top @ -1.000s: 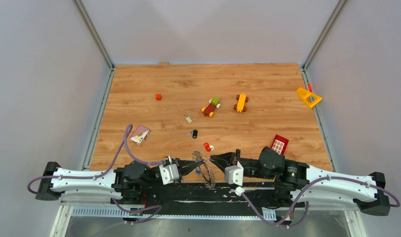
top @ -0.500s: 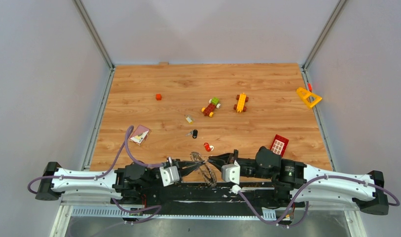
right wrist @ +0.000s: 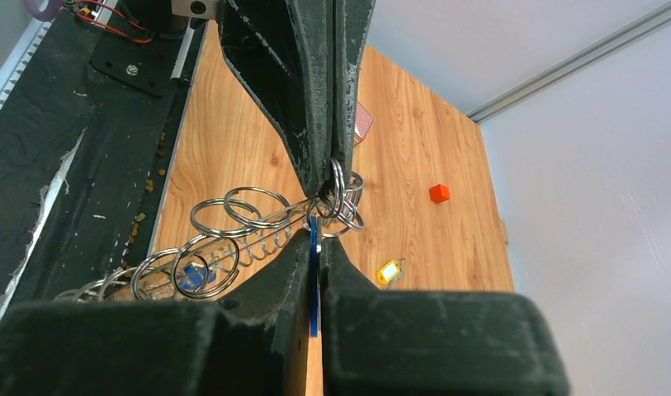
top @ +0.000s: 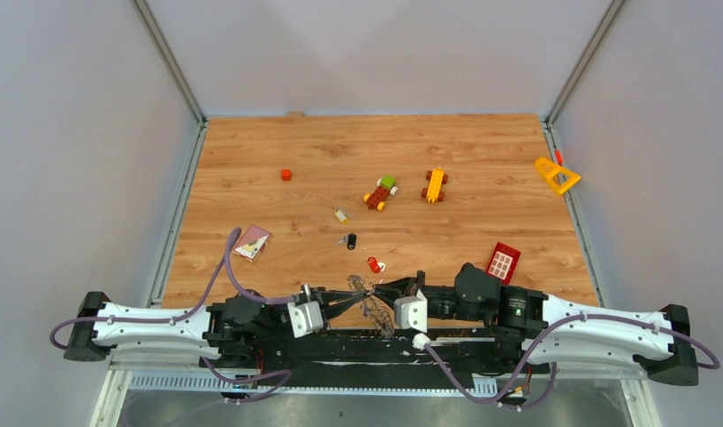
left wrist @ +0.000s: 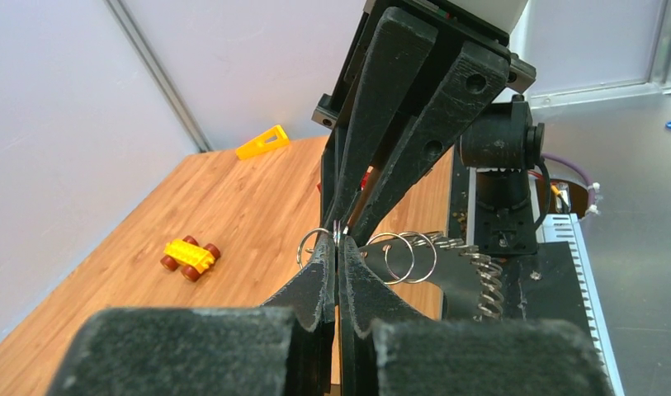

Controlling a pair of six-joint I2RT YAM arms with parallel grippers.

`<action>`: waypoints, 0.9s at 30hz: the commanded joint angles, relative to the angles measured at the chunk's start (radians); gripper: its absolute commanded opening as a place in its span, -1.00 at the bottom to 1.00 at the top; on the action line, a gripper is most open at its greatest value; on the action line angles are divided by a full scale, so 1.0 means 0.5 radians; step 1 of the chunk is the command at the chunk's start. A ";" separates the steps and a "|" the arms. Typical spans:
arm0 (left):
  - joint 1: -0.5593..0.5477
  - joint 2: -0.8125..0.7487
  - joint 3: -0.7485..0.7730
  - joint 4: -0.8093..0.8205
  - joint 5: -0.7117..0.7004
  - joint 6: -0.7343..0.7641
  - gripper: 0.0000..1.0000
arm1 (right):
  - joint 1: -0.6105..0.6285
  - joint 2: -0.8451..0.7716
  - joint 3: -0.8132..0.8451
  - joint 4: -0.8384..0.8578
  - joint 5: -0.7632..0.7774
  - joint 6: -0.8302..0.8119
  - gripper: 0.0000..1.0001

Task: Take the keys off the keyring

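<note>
The left gripper (left wrist: 337, 252) is fully closed, its black fingers pinching one small silver wire loop of the keyring (right wrist: 233, 239), a bunch of silver metal rings strung on a coiled wire. The keyring hangs between the two grippers at the middle of the near edge of the wooden table (top: 295, 151), partly over the black base plate. The right gripper (right wrist: 317, 247) meets the left one tip to tip and is clamped on a tiny blue-headed key (right wrist: 314, 276), seen edge-on as a thin blue plastic strip between its fingers, right at the loop. Three more keys lie loose on the table beyond the grippers: a red-headed key (top: 374, 264) nearest, a black-headed key (top: 350, 240) just past it and a yellow-headed key (top: 341, 214) farther on. Near the table's middle stand a red, yellow and green block car (top: 381, 192) and a yellow block car (top: 435, 184). A yellow plastic triangle (top: 557, 175) leans at the right edge, and a pink card (top: 253, 242) lies toward the left edge.
</note>
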 commanded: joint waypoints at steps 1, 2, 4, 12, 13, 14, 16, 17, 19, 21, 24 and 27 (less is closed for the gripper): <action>0.008 -0.030 0.007 0.170 0.012 0.053 -1.00 | 0.002 -0.031 0.089 0.026 -0.012 0.028 -1.00; 0.010 -0.036 0.005 0.169 0.008 0.055 -1.00 | 0.001 -0.044 0.086 0.019 -0.008 0.026 -1.00; 0.009 -0.048 -0.006 0.173 -0.009 0.060 -1.00 | 0.002 -0.075 0.083 0.005 -0.003 0.022 -1.00; 0.008 -0.091 -0.043 0.217 -0.024 0.076 -1.00 | 0.002 -0.118 0.070 -0.036 -0.034 0.024 -1.00; 0.008 -0.091 -0.047 0.228 -0.024 0.075 -1.00 | 0.002 -0.114 0.070 -0.037 -0.043 0.022 -1.00; 0.008 -0.091 -0.051 0.236 -0.024 0.075 -1.00 | 0.001 -0.108 0.070 -0.040 -0.049 0.024 -1.00; 0.008 -0.091 -0.055 0.246 -0.029 0.078 -1.00 | 0.002 -0.094 0.073 -0.050 -0.067 0.019 -1.00; 0.010 -0.091 -0.057 0.252 -0.031 0.080 -1.00 | 0.001 -0.088 0.075 -0.061 -0.075 0.015 -1.00; 0.008 -0.096 -0.059 0.260 -0.037 0.084 -1.00 | 0.002 -0.076 0.085 -0.087 -0.086 0.014 -1.00; 0.008 -0.102 -0.067 0.269 -0.037 0.088 -1.00 | 0.002 -0.074 0.083 -0.098 -0.091 0.020 -1.00; 0.008 -0.105 -0.074 0.278 -0.034 0.090 -1.00 | 0.001 -0.076 0.077 -0.097 -0.094 0.027 -1.00; 0.008 -0.110 -0.081 0.287 -0.035 0.092 -1.00 | 0.001 -0.076 0.082 -0.104 -0.106 0.030 -1.00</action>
